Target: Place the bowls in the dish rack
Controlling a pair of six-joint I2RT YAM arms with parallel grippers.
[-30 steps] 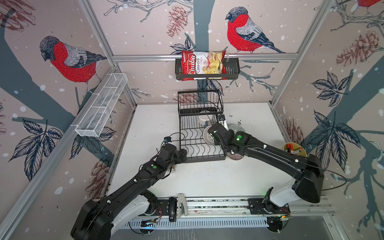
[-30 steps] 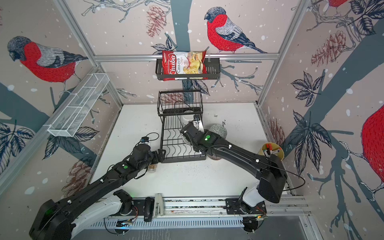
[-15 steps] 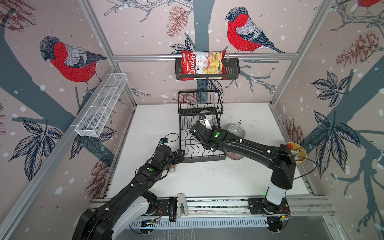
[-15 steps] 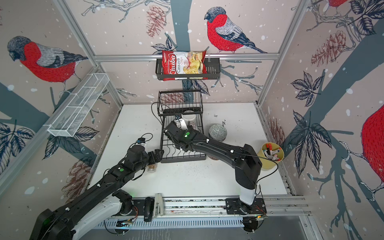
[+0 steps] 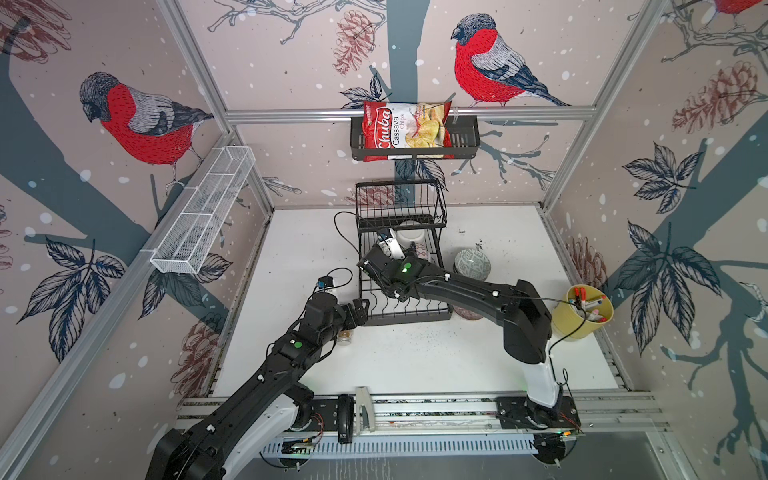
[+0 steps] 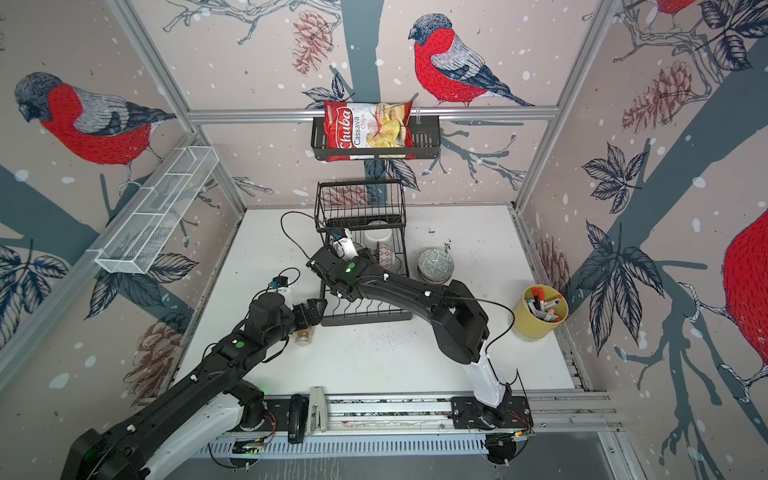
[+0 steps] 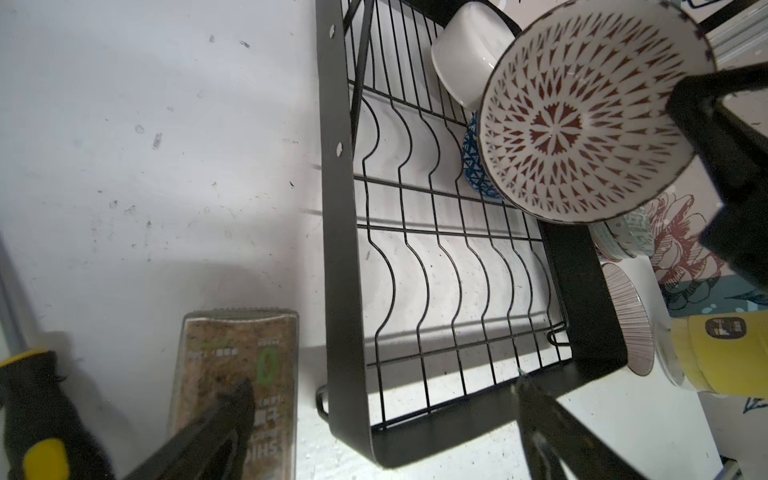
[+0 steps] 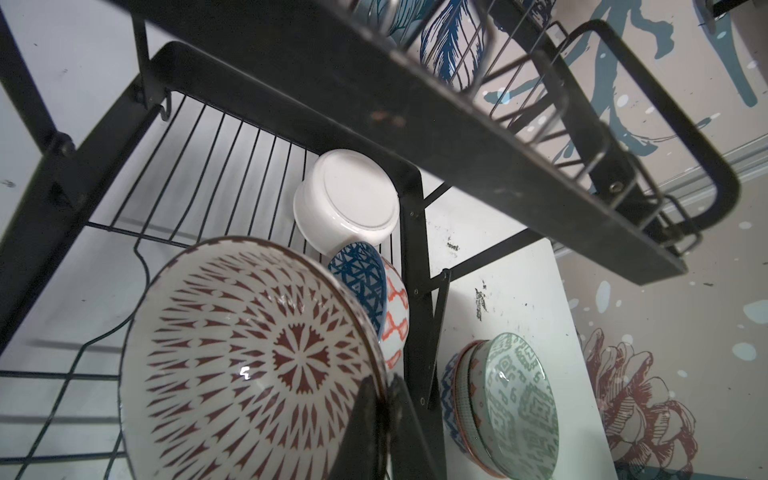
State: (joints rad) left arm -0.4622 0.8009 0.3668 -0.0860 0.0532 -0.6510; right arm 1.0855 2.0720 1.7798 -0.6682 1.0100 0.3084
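The right gripper [image 8: 380, 392] has its jaws pinched on the rim of the red-patterned bowl [image 8: 257, 357]. It holds the bowl on edge over the lower grid of the dish rack [image 7: 345, 249], with the open face turned toward the rack's front end. Just behind it stand the blue-patterned bowl [image 8: 359, 274] and the orange-lattice bowl [image 8: 397, 307], and the white bowl [image 8: 349, 199] sits deeper in, below the upper basket. The empty wavy slots lie beneath the held bowl and in front of it, so the coming move looks like a short drop. Whether the lower rim already touches a wire is hard to tell. The right arm reaches across the middle over the rack's front half, its wrist bent in toward the upper basket. The left gripper [image 7: 382, 382] hangs at the rack's front-left corner, jaws spread and empty, one finger over a seasoning jar [image 7: 237, 357]. A stack of bowls [image 5: 472, 262] waits on the table beside the rack, nearer the right arm.
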